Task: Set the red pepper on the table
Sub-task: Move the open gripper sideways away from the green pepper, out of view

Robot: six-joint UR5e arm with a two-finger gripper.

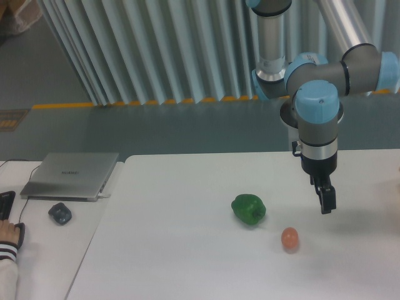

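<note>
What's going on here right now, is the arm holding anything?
No. The claw hangs above the white table, to the right of the green pepper and above the small orange egg-shaped object, with nothing visibly in it. No red pepper is in view. A laptop sits on the adjoining desk.

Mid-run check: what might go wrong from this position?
1. No red pepper shows in the camera view, so the arm may have nothing valid to target.
2. The end effector hangs above the table close to the orange-pink egg-shaped object and the green pepper; a descent here could grab or knock the wrong item.
3. Whether the fingers are open or shut cannot be told from this angle, so a held or dropped item could go unnoticed.
</note>
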